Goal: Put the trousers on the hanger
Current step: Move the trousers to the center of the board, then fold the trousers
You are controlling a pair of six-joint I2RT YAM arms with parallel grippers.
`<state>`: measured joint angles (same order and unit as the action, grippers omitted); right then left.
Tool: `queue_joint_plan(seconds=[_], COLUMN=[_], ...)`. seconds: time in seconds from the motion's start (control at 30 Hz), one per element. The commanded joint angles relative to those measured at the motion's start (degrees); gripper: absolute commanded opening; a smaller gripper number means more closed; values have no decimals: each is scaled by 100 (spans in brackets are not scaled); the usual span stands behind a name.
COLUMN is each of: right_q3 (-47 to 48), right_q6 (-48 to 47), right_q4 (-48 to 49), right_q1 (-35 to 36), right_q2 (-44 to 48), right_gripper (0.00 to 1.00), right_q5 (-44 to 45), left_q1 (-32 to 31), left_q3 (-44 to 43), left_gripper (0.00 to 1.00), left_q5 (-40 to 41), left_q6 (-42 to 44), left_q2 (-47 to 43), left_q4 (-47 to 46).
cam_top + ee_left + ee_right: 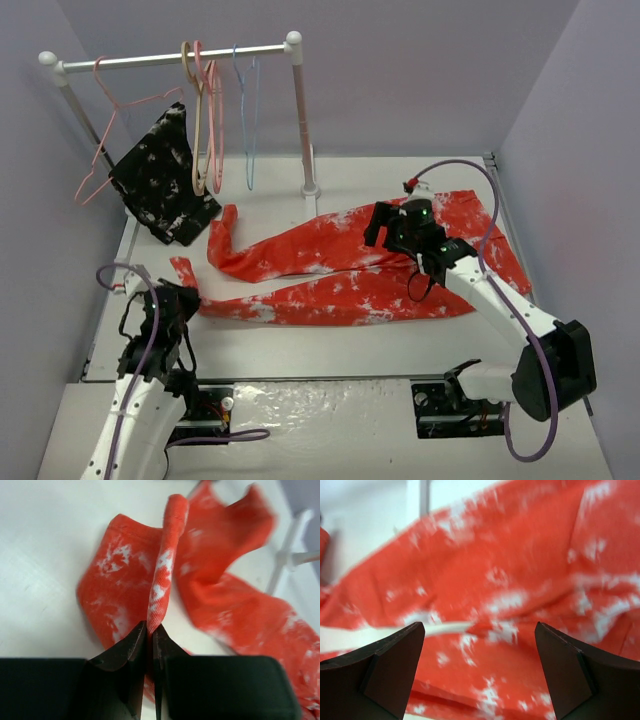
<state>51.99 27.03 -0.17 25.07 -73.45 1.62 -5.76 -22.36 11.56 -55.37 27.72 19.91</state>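
Note:
The red-orange trousers (pixel 350 270) with white speckles lie spread across the white table, waist at the right, legs running left. My left gripper (pixel 180 298) is shut on a fold at the end of the near leg; in the left wrist view the cloth (pixel 161 587) rises pinched between the black fingers (pixel 131 650). My right gripper (pixel 392 228) is open and hovers over the trousers near the crotch; its wrist view is filled with red cloth (pixel 520 580) between the spread fingertips (pixel 395 660). The light-blue wire hanger (pixel 247 115) hangs on the rail at the back.
A white clothes rail (pixel 170 55) stands at the back left on a post (pixel 305 130). It carries a thin pink wire hanger (pixel 105 130), thicker pink and beige hangers (pixel 205 110), and a black white-speckled garment (pixel 162 175). Purple walls close in the sides.

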Motion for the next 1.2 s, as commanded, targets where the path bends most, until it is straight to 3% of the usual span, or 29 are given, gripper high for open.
queue_joint_plan(seconds=[0.0,0.13,0.33,0.47,0.6,0.77,1.0,1.17], right_q3=[-748,-1235,-1532,-1602,-1492,-1176,-829,-818], right_q6=[143,338,604,680,455,241,149,146], right_q4=[-394,-511,-964,-1179,-1119,-885,-666,-564], right_q1=[25,209,294,360,496,564,602,613], right_q2=[386,674,750,594,524,548,168,176], right_gripper=[90,90,90,90,89,89,89,89], right_q5=[-478,-583,-373,-355,-276,-347,-374,-421], left_q1=[49,49,46,47,40,43,31,44], left_q3=[399,222,-633,-1033,-1297,-1663,-2521,-2903], left_gripper=[7,22,49,60,59,57,59,59], left_q5=[189,329,397,49,19,-400,-245,219], left_q6=[-1202,-1150,-1023,-1038,-274,372,1045,1227], left_q2=[-739,-871,-85,265,474,1644,3853,4475], left_q4=[1293,1790,2982,3086,2188,1094,1121,1540])
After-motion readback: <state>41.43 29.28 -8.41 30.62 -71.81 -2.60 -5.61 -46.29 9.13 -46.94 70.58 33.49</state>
